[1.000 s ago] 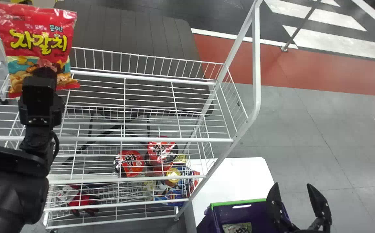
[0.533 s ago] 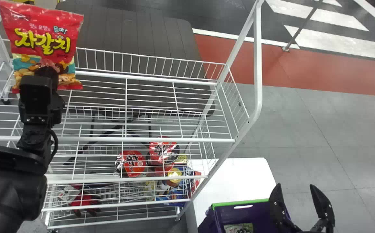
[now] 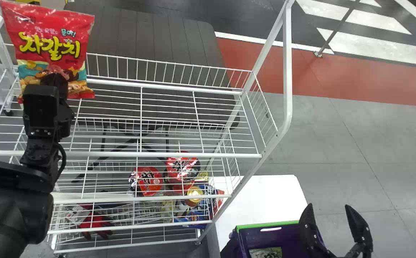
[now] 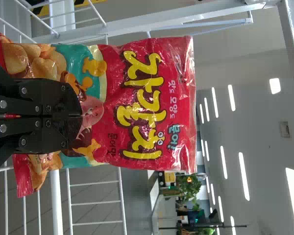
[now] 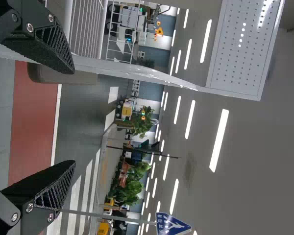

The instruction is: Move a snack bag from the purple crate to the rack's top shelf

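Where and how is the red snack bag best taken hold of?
Probably at the lower middle of the red snack bag, from the front, as the left tool pinches it. The bag is upright, its broad, flat face turned to the robot, so the tool can come straight at it and the top edge stays free. Gentle pressure seems wise, since it is soft.

The snack bag is glossy, creased plastic film; the rack, smooth coated metal wire; the crate, smooth plastic. The right gripper looks matt, its screws shiny metal. The floor is smooth, faintly glossy.
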